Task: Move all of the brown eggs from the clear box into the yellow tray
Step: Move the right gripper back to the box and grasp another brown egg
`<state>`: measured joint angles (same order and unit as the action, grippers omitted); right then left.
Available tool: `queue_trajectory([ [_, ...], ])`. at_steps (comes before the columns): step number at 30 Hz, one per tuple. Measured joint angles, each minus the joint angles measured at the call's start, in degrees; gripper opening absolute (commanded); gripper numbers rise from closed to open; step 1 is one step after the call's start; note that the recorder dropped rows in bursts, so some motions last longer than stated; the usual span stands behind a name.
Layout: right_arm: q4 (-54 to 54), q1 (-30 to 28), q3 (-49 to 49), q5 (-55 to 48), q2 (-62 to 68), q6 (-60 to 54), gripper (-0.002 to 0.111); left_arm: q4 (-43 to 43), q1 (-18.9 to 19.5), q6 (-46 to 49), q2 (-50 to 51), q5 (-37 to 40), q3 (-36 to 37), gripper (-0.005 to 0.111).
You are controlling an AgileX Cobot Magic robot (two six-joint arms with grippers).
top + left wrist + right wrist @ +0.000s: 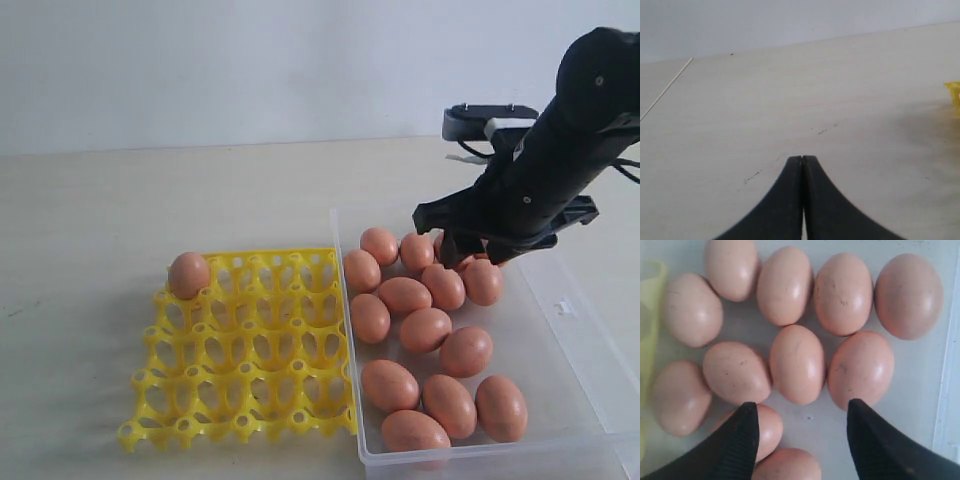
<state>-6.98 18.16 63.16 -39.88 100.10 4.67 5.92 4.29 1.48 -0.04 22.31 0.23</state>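
The right pincer (466, 256) hangs low over one end of the clear box (545, 345). Its black fingers (740, 440) are spread wide with nothing between them. Beneath and around it the brown eggs (425, 330) lie loose on the box floor, crowded and mostly touching. One egg (767, 427) sits partly under a fingertip, and two more lie just beyond the gap. The others trail away from this pincer toward the box's opposite end. To its left, just beside the box wall, stands the yellow tray (250, 360), with a single egg (189, 275) seated in a corner cup on the side away from the pincer. The left pincer (802, 159) is pressed together, holding nothing, above bare counter (790, 100).
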Motion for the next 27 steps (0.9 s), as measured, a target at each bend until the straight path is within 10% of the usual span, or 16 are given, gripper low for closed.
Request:
queue_trajectory([
  [27,-1.69,-4.94,3.74,8.16,10.88,-1.13,0.053,0.0,0.0,0.0,0.0,0.0,0.0,0.0],
])
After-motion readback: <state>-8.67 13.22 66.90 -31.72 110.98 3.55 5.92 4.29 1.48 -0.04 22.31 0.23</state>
